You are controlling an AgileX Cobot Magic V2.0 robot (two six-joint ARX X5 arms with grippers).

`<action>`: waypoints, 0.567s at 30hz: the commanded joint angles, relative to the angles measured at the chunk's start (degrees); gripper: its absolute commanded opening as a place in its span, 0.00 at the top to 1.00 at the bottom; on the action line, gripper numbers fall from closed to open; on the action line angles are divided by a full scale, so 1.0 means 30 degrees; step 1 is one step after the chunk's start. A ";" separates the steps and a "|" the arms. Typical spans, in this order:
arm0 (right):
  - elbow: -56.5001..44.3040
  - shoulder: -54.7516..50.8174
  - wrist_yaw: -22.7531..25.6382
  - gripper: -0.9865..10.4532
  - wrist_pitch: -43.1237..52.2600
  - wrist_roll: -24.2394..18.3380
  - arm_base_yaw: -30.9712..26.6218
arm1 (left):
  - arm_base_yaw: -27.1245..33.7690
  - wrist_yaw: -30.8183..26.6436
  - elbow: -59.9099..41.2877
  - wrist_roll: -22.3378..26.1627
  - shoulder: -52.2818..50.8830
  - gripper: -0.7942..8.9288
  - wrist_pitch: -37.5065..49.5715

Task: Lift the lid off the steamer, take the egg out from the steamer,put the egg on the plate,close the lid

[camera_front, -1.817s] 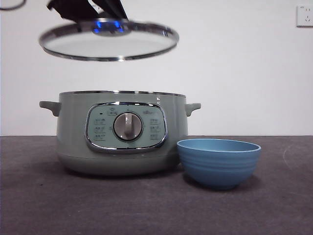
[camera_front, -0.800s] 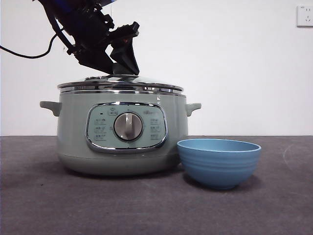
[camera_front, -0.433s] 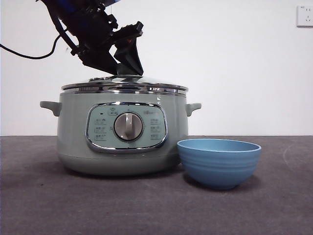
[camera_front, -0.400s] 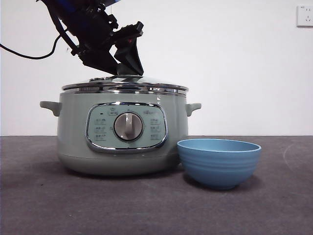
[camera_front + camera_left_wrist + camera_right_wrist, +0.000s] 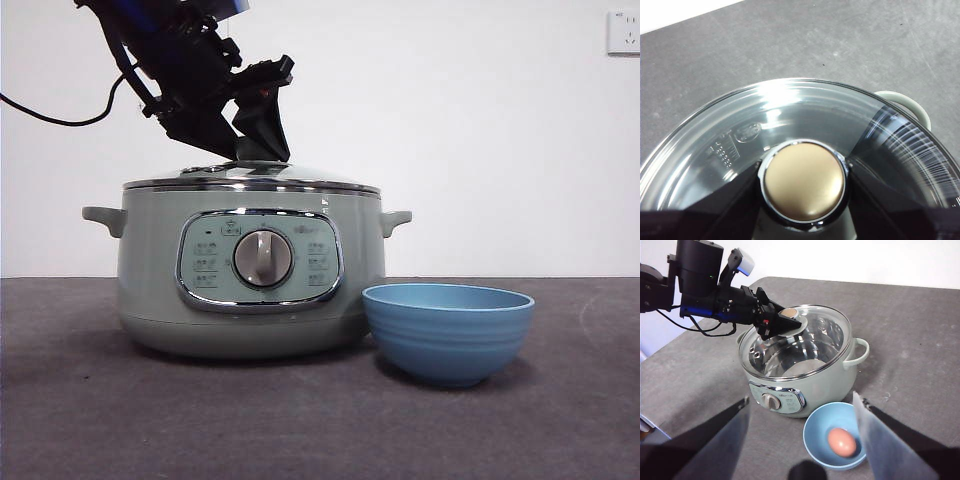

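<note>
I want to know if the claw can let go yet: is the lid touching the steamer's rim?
Touching. In the front view the lid sits flat on the steamer with no gap along its rim, the left claw around its knob.

Sage-green steamer (image 5: 250,290), ribbed blue plate (image 5: 447,333)

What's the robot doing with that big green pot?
The left hand is at the knob of the lid, which sits on the steamer, so the pot is closed. The egg lies in the blue plate right beside the pot. The right hand hangs open above the table, holding nothing.
</note>
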 commanded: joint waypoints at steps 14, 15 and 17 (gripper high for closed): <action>-0.0109 -0.0029 -0.0029 0.61 -0.0160 0.0189 0.0044 | -0.0051 -0.0073 0.0044 0.0219 0.0109 0.37 -0.0597; -0.0109 -0.0029 -0.0029 0.61 -0.0262 0.0189 0.0044 | -0.0036 -0.0073 0.0044 0.0219 0.0029 0.37 -0.0597; -0.0109 -0.0029 -0.0029 0.61 -0.0386 0.0189 0.0044 | -0.0029 -0.0066 0.0051 0.0219 -0.0197 0.37 -0.0605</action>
